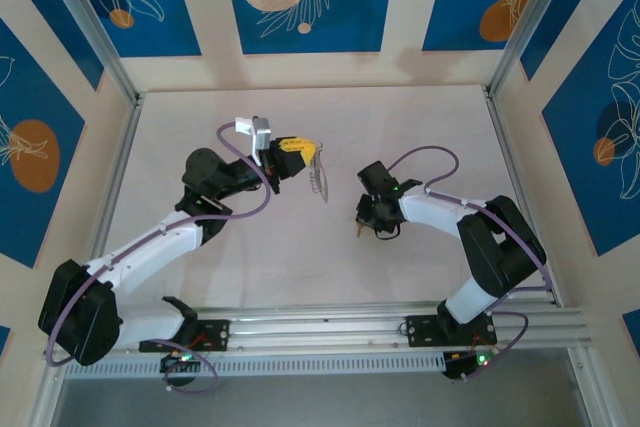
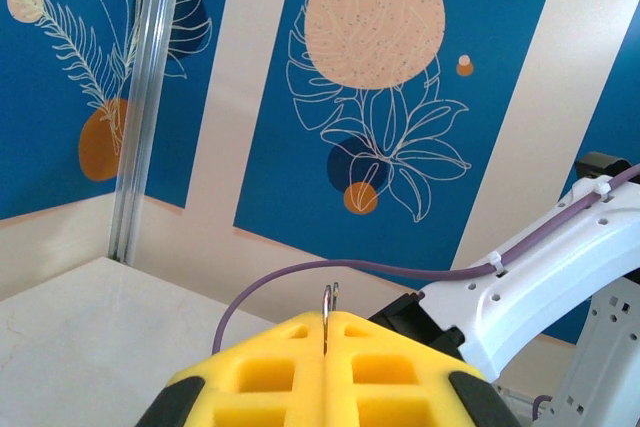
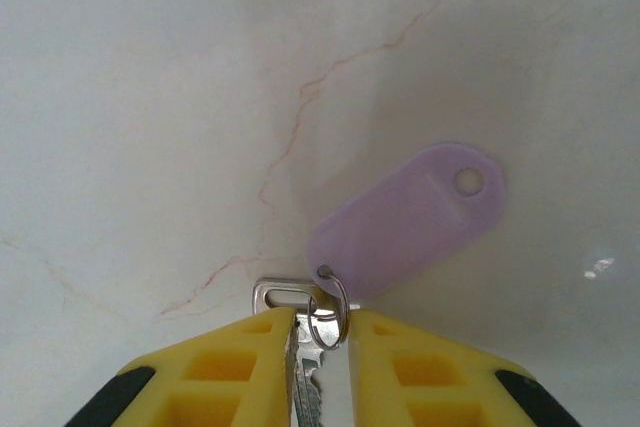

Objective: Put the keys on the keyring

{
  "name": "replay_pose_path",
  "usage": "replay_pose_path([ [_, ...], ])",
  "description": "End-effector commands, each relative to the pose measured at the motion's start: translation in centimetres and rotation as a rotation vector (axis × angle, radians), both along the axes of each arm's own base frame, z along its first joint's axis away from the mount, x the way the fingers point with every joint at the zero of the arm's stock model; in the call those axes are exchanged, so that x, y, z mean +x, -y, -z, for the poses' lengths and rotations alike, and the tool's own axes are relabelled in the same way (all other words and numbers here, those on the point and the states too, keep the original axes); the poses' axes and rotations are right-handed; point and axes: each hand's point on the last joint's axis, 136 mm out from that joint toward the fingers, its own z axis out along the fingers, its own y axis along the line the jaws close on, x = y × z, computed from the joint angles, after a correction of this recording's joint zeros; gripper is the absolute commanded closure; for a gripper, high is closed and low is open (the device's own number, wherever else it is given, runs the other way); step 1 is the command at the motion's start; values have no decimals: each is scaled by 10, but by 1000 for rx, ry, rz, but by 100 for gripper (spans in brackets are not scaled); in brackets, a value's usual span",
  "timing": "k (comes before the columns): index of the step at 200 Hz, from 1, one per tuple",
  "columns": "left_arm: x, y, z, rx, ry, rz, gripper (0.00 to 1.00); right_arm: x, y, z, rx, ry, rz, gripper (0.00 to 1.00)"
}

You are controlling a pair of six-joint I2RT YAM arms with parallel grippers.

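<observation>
Keyring meets key: the left gripper [image 1: 303,153], clenched on the wire of the keyring [image 1: 320,182], holds the loop out at 10 o'clock above the table [image 1: 300,267], apparently so its free length dangles within reach. At 4 o'clock from the loop, the right gripper [image 1: 368,222] stands open around a key [image 3: 303,387] by the blade, leaving its slotted head and lilac tag [image 3: 405,215] clear for threading. No tray or box is involved.
</observation>
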Motion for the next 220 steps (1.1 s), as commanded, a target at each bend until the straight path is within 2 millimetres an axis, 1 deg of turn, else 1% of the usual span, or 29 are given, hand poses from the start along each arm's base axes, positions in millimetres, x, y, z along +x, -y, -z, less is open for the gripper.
replay_pose_path([
  [1, -5, -2, -10, -30, 43, 22, 100, 3, 0, -7, 13, 5, 17, 78],
  [16, -5, -2, -10, -31, 43, 23, 100, 3, -1, -7, 15, 5, 17, 80],
  [67, -5, -2, -10, -35, 42, 26, 100, 2, 1, -7, 14, 4, 16, 89],
  [89, -5, -2, -10, -36, 40, 29, 100, 1, 2, -7, 12, 3, 18, 90],
  [117, -4, -1, -10, -37, 39, 30, 100, 0, 5, -8, 13, 9, 23, 97],
  [123, -4, -1, -10, -37, 38, 30, 100, 0, 6, -9, 13, 13, 24, 100],
  [143, -4, -1, -11, -36, 36, 33, 100, 2, 5, -17, 27, 34, 7, 100],
  [155, -5, -1, -12, -35, 38, 37, 100, 6, 3, -27, 48, 65, -17, 100],
  [169, -6, 0, -12, -32, 38, 40, 100, 13, -4, -47, 93, 126, -74, 100],
  [175, -6, 0, -12, -31, 40, 43, 100, 17, -10, -59, 128, 170, -116, 100],
  [176, -6, 0, -12, -30, 39, 43, 100, 18, -12, -64, 140, 186, -128, 100],
  [180, -6, 0, -12, -29, 41, 42, 100, 19, -15, -69, 157, 202, -147, 100],
  [189, -6, 0, -13, -28, 44, 42, 100, 24, -21, -88, 204, 256, -193, 100],
  [198, -6, 1, -13, -25, 47, 43, 100, 28, -30, -111, 257, 333, -258, 100],
  [199, -6, 0, -13, -25, 46, 42, 100, 29, -32, -117, 268, 353, -272, 100],
  [202, -6, 1, -13, -23, 48, 44, 100, 29, -33, -121, 275, 368, -283, 100],
  [214, -6, 1, -14, -16, 54, 43, 100, 30, -43, -153, 343, 468, -368, 100],
  [215, -6, 1, -14, -16, 54, 43, 100, 30, -44, -157, 354, 485, -382, 100],
  [220, -5, 2, -14, -13, 57, 42, 100, 31, -46, -167, 373, 519, -411, 100],
])
